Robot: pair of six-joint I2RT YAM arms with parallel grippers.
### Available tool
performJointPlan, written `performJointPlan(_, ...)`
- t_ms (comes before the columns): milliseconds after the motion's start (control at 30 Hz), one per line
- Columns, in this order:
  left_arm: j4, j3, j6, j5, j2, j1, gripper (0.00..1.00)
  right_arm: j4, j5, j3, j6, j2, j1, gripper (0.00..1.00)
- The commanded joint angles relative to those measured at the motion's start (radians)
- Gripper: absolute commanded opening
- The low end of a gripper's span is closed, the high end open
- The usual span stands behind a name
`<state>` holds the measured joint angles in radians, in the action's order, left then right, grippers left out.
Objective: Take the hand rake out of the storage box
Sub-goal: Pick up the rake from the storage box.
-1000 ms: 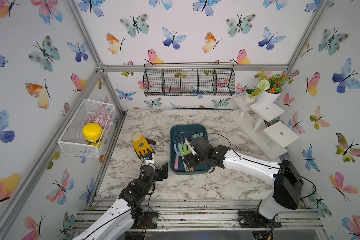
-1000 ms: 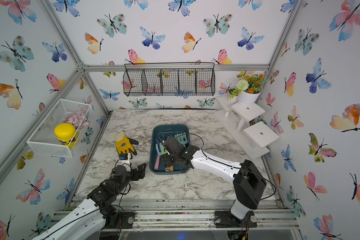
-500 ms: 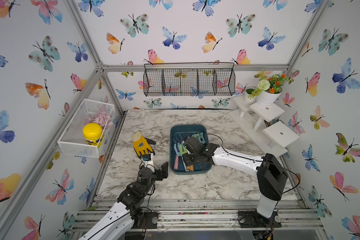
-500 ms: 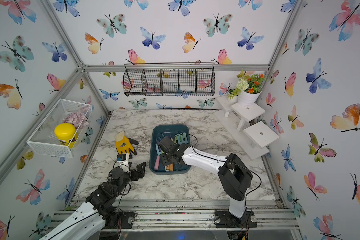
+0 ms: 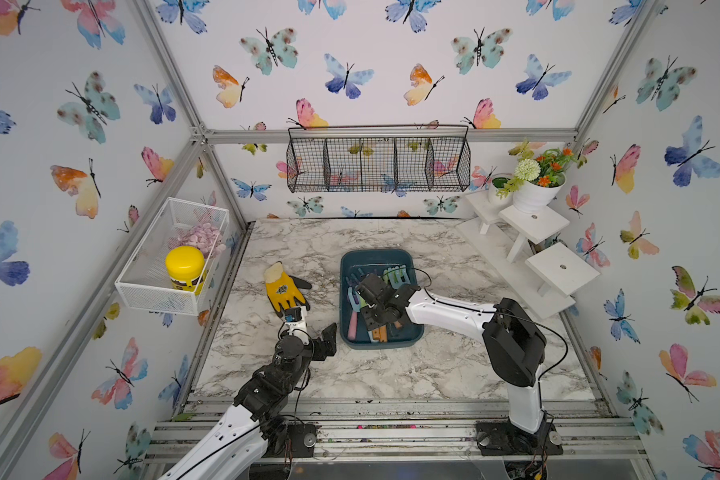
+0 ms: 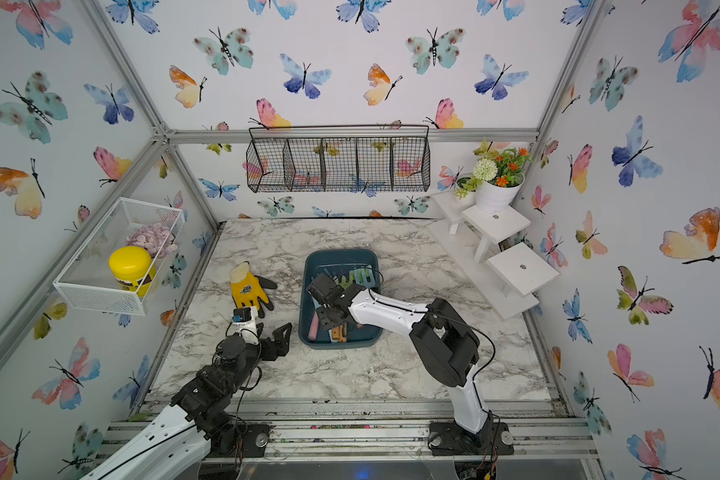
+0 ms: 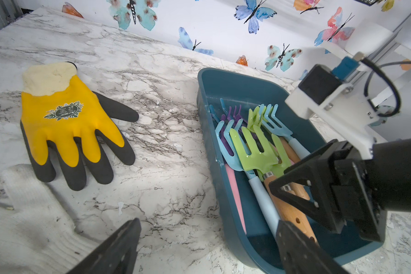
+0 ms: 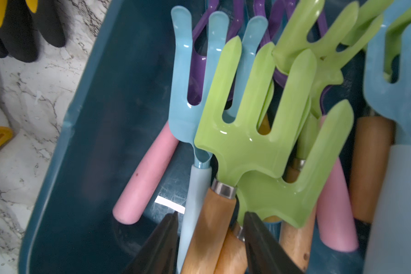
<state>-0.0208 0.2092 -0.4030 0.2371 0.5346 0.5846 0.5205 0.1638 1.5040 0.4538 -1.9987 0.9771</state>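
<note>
The storage box (image 5: 375, 254) (image 6: 341, 252) sits mid-table and holds several hand rakes with green, blue and purple heads. My right gripper (image 8: 211, 214) (image 5: 371, 313) is down inside it. It is shut on the wooden handle of a green-headed hand rake (image 8: 247, 132) (image 7: 256, 154), and a light blue handle is caught between the same fingers. All the rakes lie in the box. My left gripper (image 7: 209, 224) (image 5: 312, 332) hovers open over the marble just left of the box's near corner, holding nothing.
A yellow and black glove (image 5: 283, 289) (image 7: 64, 128) lies left of the box, and a white cloth (image 7: 33, 213) is near my left gripper. A white mesh basket (image 5: 159, 291) hangs on the left wall and a black wire basket (image 5: 377, 164) at the back. White steps with a flower pot (image 5: 533, 195) stand to the right.
My right gripper's jaws have narrowed onto the rake handles, and that arm's elbow has swung left. The left arm has barely moved and its gripper stays wide.
</note>
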Motion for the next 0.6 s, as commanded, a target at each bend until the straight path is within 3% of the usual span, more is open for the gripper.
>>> performJointPlan(0, -0.023, -0.001, 0.009, -0.021, 0.004, 0.0, 0.95, 0.044, 0.026, 0.022, -0.003, -0.019, 0.008, 0.5)
performJointPlan(567, -0.025, 0.007, 0.008, -0.022, 0.032, 0.0, 0.95, 0.12, 0.052, 0.076, 0.023, -0.1, 0.007, 0.44)
